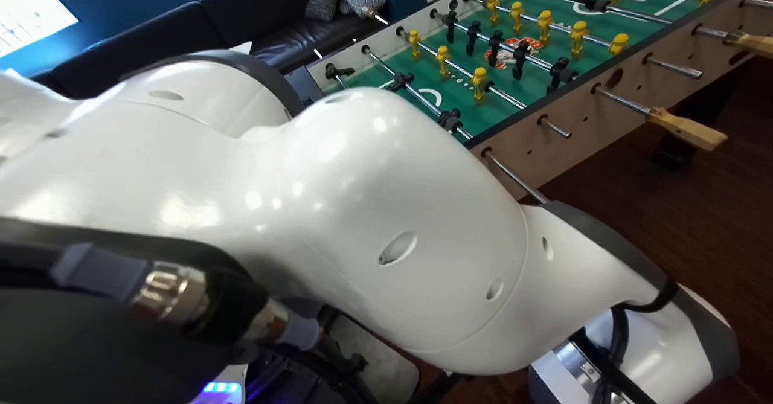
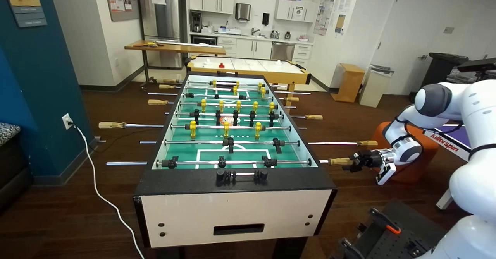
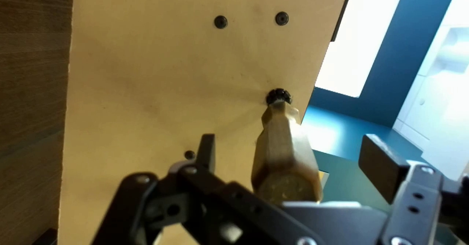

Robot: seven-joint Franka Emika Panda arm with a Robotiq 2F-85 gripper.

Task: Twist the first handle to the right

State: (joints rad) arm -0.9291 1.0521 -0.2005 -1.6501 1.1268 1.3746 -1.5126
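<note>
The nearest foosball handle, a faceted wooden grip [image 3: 284,146], points toward my gripper in the wrist view. It also shows in an exterior view [image 2: 339,161] at the end of the closest rod. My gripper [image 3: 295,160] is open, with one finger on each side of the handle and a visible gap on both sides. In an exterior view the gripper [image 2: 353,162] is level with the handle, at its outer end. In an exterior view the arm covers the handle and gripper; only the handle's rod [image 1: 514,176] shows.
The foosball table [image 2: 236,181] stands beside the arm. A second wooden handle [image 2: 366,143] sticks out just beyond the nearest one. Bare rod ends [image 1: 554,127] also project from the table's side [image 3: 165,73]. An orange seat [image 2: 416,162] stands behind the gripper.
</note>
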